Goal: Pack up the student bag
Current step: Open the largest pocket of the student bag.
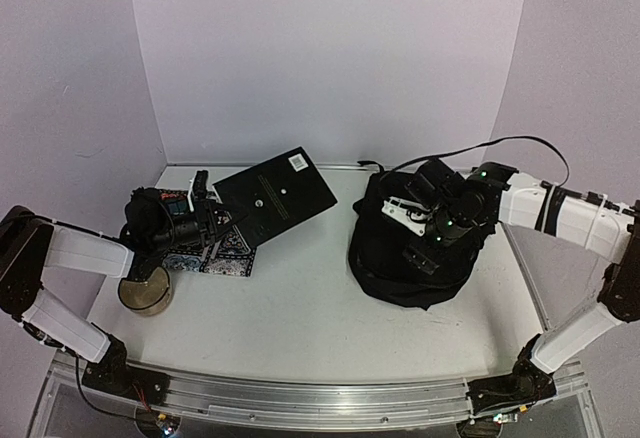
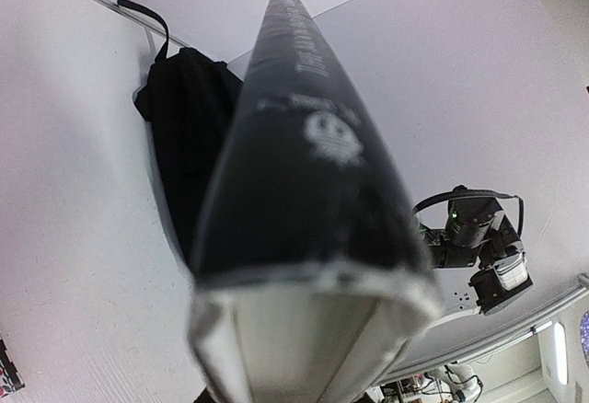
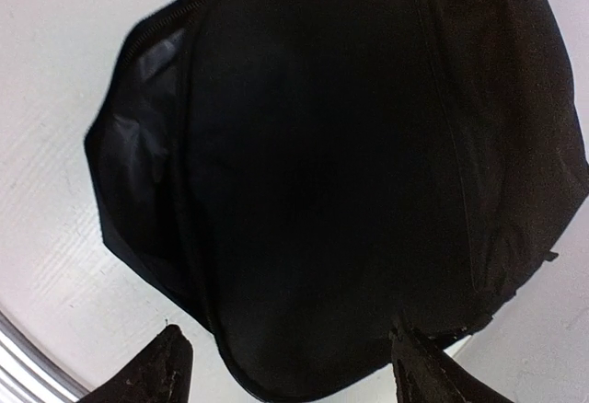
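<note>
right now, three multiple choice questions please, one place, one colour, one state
1. Where is the student bag? A beside the left arm's base B under the right gripper C off the table
2. What colour is the book held by the left gripper? A black B red C white
3. The right gripper's jaws are: A shut on a strap B open C shut on a book
Answers: B, the top view shows that gripper over the bag; A, its cover is black; B, the right wrist view shows them spread wide, gripping nothing.
</note>
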